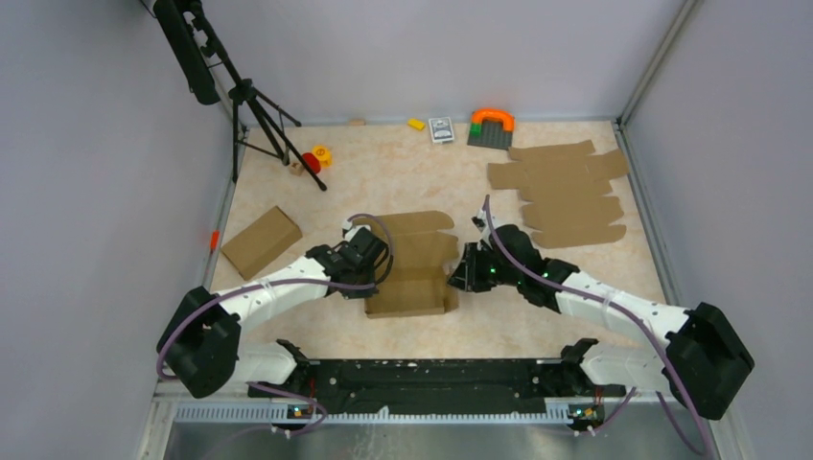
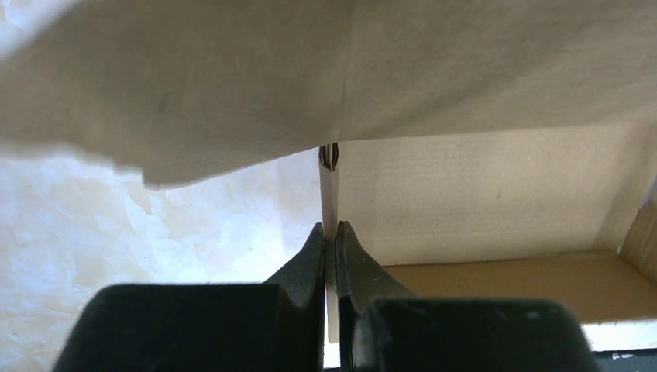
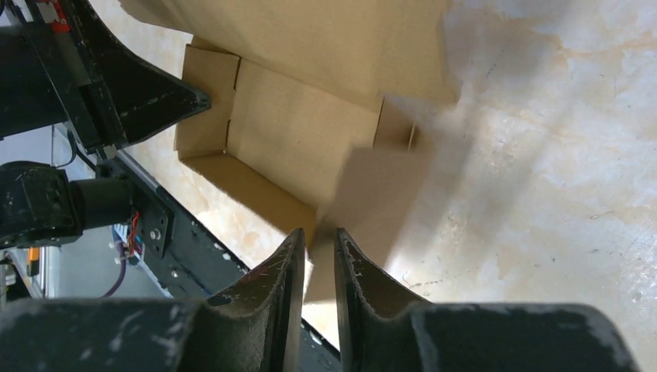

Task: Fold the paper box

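The paper box (image 1: 412,264) lies mid-table, partly folded: a shallow tray at its near end and a flat lid panel reaching away. My left gripper (image 1: 368,253) is at its left side, shut on the thin upright side wall (image 2: 330,194), which shows edge-on between the fingers (image 2: 329,226). My right gripper (image 1: 458,278) is at the box's right near corner. Its jaws stand slightly apart, open, with the edge of the right wall (image 3: 341,201) in the gap (image 3: 318,232). The tray's inside (image 3: 294,132) shows beyond.
A pile of flat cardboard sheets (image 1: 566,192) lies at the back right. A closed brown box (image 1: 261,241) sits at the left, a tripod (image 1: 259,115) at the back left. Small toys (image 1: 316,158), a card deck (image 1: 441,129) and an orange arch (image 1: 491,119) line the back.
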